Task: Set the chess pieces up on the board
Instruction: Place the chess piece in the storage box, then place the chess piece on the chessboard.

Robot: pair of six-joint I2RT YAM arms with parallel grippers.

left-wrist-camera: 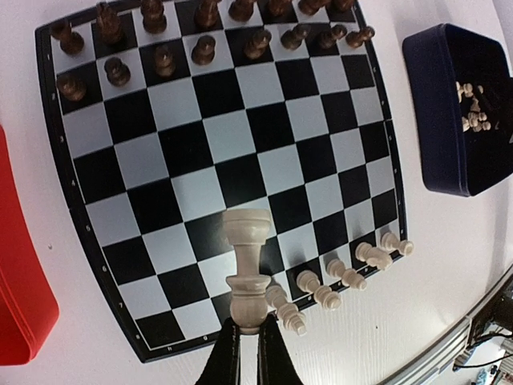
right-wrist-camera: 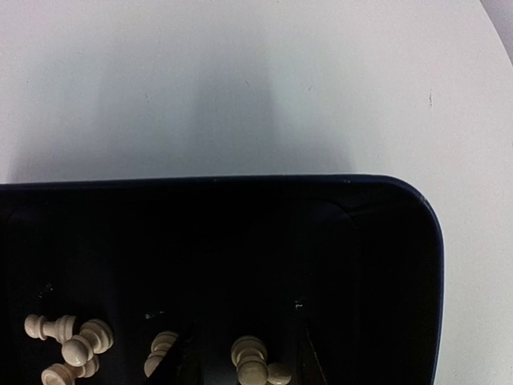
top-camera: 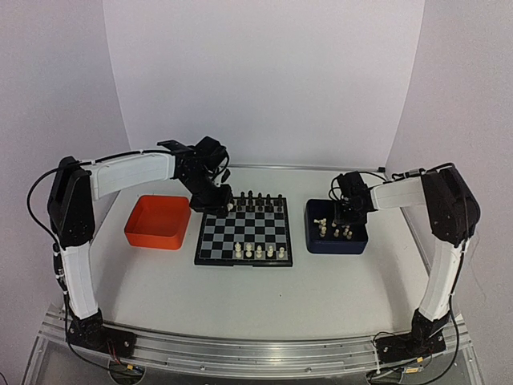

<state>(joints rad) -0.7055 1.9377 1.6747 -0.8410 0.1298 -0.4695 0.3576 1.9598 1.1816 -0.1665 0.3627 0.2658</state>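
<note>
**L claw (left-wrist-camera: 247,346) clamped on cream rook (left-wrist-camera: 247,273); R claw (right-wrist-camera: 248,357) jaws part-spread**

Board (top-camera: 240,231) sits centre, L claw over its far-left corner. Dark blue tray (right-wrist-camera: 385,265) right of it: R claw inside, straddling a loose cream piece (right-wrist-camera: 252,365), not touching. Other cream pcs (top-camera: 260,253) on board's near row.
</note>
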